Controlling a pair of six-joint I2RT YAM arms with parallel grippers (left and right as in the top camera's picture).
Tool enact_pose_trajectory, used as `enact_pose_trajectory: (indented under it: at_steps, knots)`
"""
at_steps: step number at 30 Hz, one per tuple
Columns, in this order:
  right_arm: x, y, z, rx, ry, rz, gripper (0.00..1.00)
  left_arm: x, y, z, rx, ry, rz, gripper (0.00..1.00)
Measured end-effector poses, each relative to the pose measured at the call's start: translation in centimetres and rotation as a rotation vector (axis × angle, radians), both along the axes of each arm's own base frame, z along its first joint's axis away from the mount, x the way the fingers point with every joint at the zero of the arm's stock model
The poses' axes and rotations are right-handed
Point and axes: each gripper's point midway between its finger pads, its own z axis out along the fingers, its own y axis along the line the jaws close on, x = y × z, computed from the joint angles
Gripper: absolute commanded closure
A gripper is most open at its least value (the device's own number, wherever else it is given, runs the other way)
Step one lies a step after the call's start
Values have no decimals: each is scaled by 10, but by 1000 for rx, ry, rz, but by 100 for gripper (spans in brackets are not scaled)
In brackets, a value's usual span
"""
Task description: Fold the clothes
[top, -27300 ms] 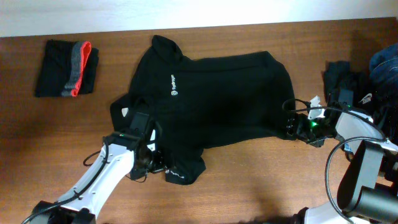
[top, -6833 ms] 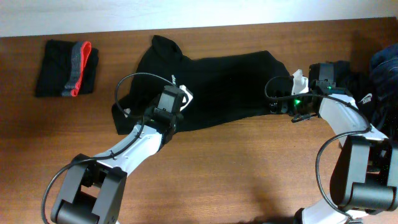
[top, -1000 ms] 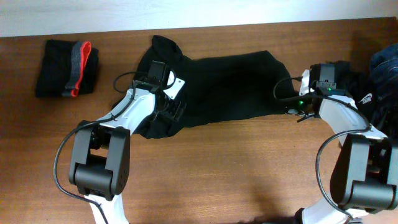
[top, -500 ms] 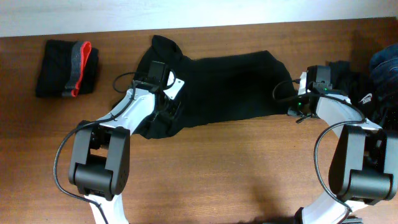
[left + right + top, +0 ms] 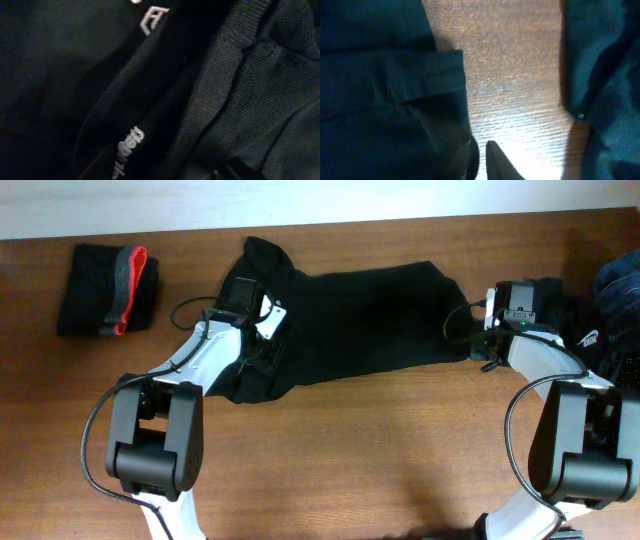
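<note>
Across the middle of the bench [image 5: 400, 450], nearer its far edge: a large black short-sleeved shirt [image 5: 370, 320], laid sideways, collar [image 5: 262, 252] toward the left, hem toward the right. Bunched and doubled over along its left side, flatter on the right.

Over that bunched left part: the left gripper [image 5: 264, 352], down among the folds. Fills the left wrist view with black knit, a small white logo [image 5: 152, 19] and a strip of pale lettering [image 5: 127, 150]. Fingers lost against the dark cloth; released or clenched, cannot tell.

At the shirt's right end: the right gripper [image 5: 487, 358], at the corner of the hem [image 5: 445, 65]. Fingertips close together [image 5: 481, 160] just beside the cloth edge over bare wood. Pinching fabric or not, cannot tell.

Near the far left corner: a folded black garment [image 5: 108, 290] with a grey and red band, well apart from the shirt.

Along the right edge: a heap of dark clothes [image 5: 600, 300], black and blue.
</note>
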Motion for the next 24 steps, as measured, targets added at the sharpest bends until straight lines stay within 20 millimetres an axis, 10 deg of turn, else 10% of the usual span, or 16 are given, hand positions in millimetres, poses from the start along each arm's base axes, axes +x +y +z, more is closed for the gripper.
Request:
enact_pose_trajectory:
  at_steps: [6,14,24]
  knots:
    - [6,-3,4,-25,-24,14,69,0,7,-1,2,10,16,42]
    - [13,-18,12,-121,-40,40,28,0,9,-1,4,10,19,41]
    - [2,-48,14,-157,-21,-43,14,0,12,-1,6,13,26,40]
